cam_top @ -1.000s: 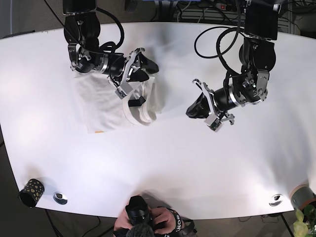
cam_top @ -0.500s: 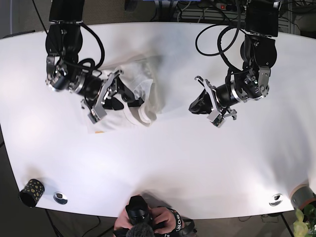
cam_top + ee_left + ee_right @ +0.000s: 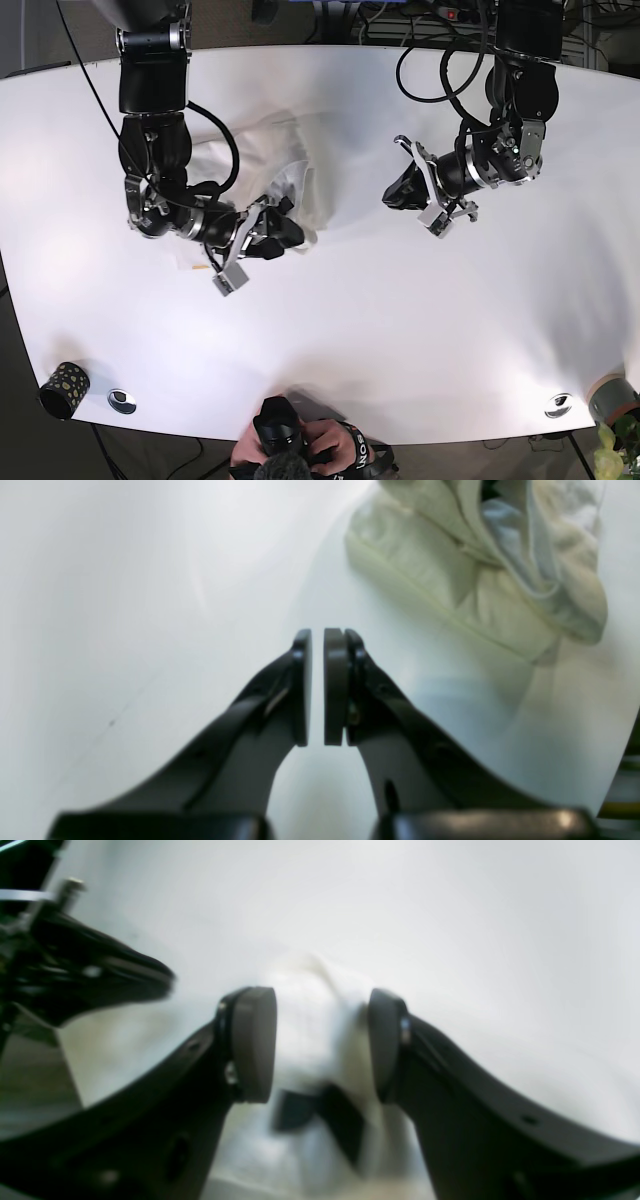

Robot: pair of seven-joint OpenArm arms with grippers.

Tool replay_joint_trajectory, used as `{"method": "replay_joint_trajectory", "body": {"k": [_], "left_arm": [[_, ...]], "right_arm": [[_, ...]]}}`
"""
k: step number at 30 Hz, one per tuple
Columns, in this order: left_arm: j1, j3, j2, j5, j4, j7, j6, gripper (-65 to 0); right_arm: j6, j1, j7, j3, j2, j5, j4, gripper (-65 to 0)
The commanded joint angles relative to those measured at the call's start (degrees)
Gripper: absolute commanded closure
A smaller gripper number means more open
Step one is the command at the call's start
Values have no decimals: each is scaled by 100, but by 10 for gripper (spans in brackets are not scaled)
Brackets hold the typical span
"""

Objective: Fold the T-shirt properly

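Cream cotton T-shirt [image 3: 262, 188], half bunched, lies on the glossy white table [image 3: 400, 330] near its left-rear part; it looks light, limp, likely to slide, best pinched at a hem. The right gripper [image 3: 320, 1045] stands half open over it, empty; the left gripper [image 3: 317, 687], nearly closed, holds nothing beside it. Bare tabletop lies all around.

One T-shirt [image 3: 300, 190] lies bunched on the one white table [image 3: 340, 330], at about ten o'clock from the table's middle. Two robot arms reach over it, each ending in one gripper: the right gripper [image 3: 268, 234] at nine o'clock, the left gripper [image 3: 400, 192] at two o'clock. One dark patterned cup [image 3: 63, 390] stands at seven o'clock. Two round metal discs sit on the near edge, one at seven o'clock [image 3: 122, 401], one at five o'clock [image 3: 559, 405]. One person's head [image 3: 290, 455] shows at six o'clock.
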Motion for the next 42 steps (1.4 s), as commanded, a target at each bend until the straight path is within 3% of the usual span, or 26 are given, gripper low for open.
{"method": "replay_joint_trajectory", "body": {"k": [1,5,13,18,26,29,35,42], "left_arm": [[-80,-24,-37,-123,133,-135,-30,-29],[-80,-24,-37,-123,124,-135,-30,-29],[-115,-16,-37,-114,107,-135,-30,-29],[-141,-7,-37,-114,151,-135,-30,-29],[-387,257,-2,-123,159,-135,-30,-29],[-589,494,42,-123,151,-135,-30,-29],[-932,1224,526,-123,124,-135,-30,-29],[-1134,1936,1326,-88,-25,-135,-30,-29]], "right_arm": [[76,70,200,-280,14,139,-32,-276],[76,-80,420,-719,5,130,-208,-276],[76,-247,736,-913,22,165,-427,-276],[76,-387,516,-869,190,183,513,-276],[76,-554,-38,300,357,148,1375,-276],[76,-554,-117,889,585,148,1331,-276],[76,-528,-99,1417,1113,139,883,-276],[76,-414,217,1760,1455,-125,30,-276]]}}
